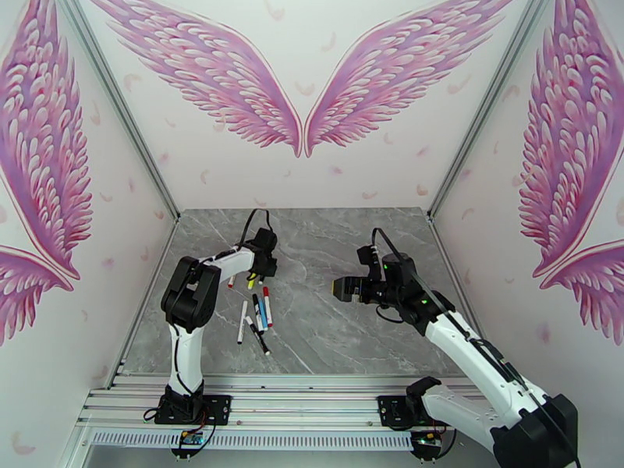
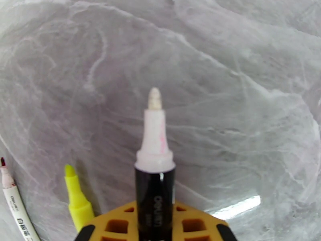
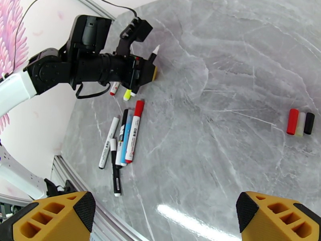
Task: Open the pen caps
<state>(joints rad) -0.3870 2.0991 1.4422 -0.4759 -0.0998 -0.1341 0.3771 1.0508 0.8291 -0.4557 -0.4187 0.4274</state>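
Observation:
My left gripper (image 2: 154, 229) is shut on a black-barrelled pen (image 2: 154, 197) whose bare white tip (image 2: 155, 99) points away over the table; the same pen (image 3: 153, 56) sticks out of that gripper (image 3: 149, 73) in the right wrist view. Three loose pen caps (image 3: 299, 122), red, white and black, lie side by side on the marble. Several pens (image 3: 125, 138) lie in a loose bunch below the left arm; the bunch (image 1: 257, 315) is at the table's left. An uncapped yellow highlighter (image 2: 77, 199) lies beside the left gripper. My right gripper (image 3: 164, 215) hangs wide open above the table, empty.
A white pen with a red tip (image 2: 14, 205) lies at the left of the highlighter. The grey marble table (image 1: 327, 337) is walled left, right and back by printed panels. A metal rail (image 1: 296, 403) runs along the near edge.

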